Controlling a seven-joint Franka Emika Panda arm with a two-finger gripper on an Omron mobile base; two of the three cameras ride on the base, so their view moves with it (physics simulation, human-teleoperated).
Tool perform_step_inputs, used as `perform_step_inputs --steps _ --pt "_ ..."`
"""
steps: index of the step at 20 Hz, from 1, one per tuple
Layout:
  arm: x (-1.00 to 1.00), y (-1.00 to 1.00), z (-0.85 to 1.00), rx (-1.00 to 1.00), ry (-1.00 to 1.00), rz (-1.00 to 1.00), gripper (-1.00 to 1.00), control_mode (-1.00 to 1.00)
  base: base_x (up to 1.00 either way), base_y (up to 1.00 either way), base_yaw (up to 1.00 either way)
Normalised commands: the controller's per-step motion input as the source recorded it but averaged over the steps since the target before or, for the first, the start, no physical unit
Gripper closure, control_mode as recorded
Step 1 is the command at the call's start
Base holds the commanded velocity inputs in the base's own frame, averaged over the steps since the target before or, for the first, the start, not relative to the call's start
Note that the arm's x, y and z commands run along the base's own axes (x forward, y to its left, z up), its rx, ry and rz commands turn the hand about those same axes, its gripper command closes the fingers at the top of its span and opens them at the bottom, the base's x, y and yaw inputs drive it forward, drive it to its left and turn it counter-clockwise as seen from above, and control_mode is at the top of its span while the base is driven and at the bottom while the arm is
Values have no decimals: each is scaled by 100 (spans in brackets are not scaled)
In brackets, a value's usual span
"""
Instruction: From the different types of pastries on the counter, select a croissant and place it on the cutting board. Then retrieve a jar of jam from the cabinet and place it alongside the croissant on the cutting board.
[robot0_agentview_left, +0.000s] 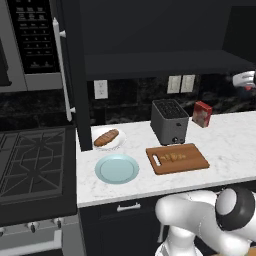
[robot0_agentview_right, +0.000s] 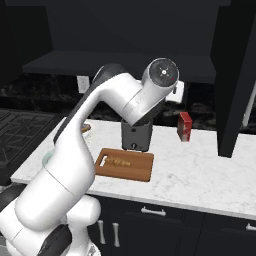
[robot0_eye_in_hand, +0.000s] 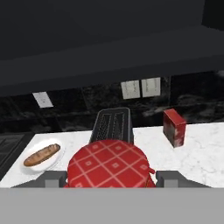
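The jar of jam (robot0_eye_in_hand: 109, 162), with its red checked lid, sits between my gripper's (robot0_eye_in_hand: 111, 179) two dark fingertips (robot0_eye_in_hand: 54, 178), and the gripper is shut on it. In the left base view the gripper (robot0_agentview_left: 246, 80) hangs at the right edge, just under the black cabinet's shelf (robot0_agentview_left: 165, 62) and high above the counter (robot0_agentview_left: 225, 140). The ridged golden croissant (robot0_agentview_left: 172, 156) (robot0_agentview_right: 117, 162) lies on the wooden cutting board (robot0_agentview_left: 192, 161) (robot0_agentview_right: 141, 169), near its slot-handle end. The longer brown roll (robot0_agentview_left: 106, 138) (robot0_eye_in_hand: 42, 154) rests on a white plate.
A grey toaster (robot0_agentview_left: 169, 121) (robot0_agentview_right: 136, 136) (robot0_eye_in_hand: 112, 124) stands just behind the board. A red box (robot0_agentview_left: 202, 114) (robot0_agentview_right: 184, 126) (robot0_eye_in_hand: 174, 127) stands to its right. A pale blue plate (robot0_agentview_left: 117, 168) lies left of the board. The stove (robot0_agentview_left: 30, 160) adjoins the counter's left end.
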Motion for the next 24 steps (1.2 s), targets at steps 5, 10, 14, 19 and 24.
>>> perform_step_inputs --steps 5,10,14,19,24 --pt "-41 21 -62 4 -8 0 100 -100 0 0 0" --pt "-27 34 -58 5 -18 0 100 -100 0 0 0" --pt "-14 42 -53 2 -4 7 100 -100 0 0 0" --pt "8 18 -36 4 3 21 100 -100 0 0 0" --pt "15 0 -32 6 -2 30 100 -100 0 0 0"
